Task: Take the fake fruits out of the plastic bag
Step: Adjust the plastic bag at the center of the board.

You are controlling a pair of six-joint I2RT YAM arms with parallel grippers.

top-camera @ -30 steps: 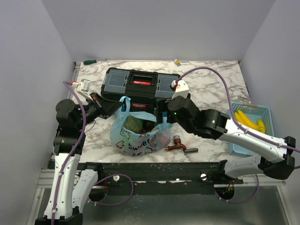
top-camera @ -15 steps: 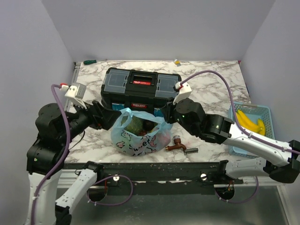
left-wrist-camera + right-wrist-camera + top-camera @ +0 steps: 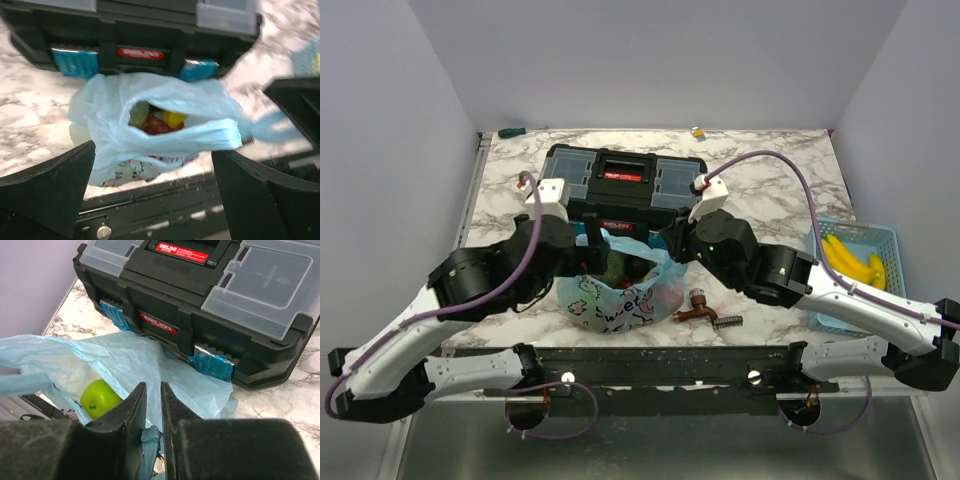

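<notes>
The plastic bag is light blue and crinkly, and stands in front of the toolbox with its mouth open. In the left wrist view the plastic bag shows fake fruits inside: a green bumpy one, a yellow one and a red one. My left gripper hangs over the bag's left side, and in its own view the left gripper stands wide open with nothing in it. My right gripper is at the bag's right side; the right gripper is shut on a twisted handle strip. A green apple lies inside.
A black toolbox stands right behind the bag. A blue mesh basket with yellow bananas sits at the right edge. A brown tap and a small spring lie right of the bag. A green screwdriver lies at the back.
My left gripper let go of the bag's left handle, opened wide and swung in over the bag's mouth. My right gripper closed on the right handle.
</notes>
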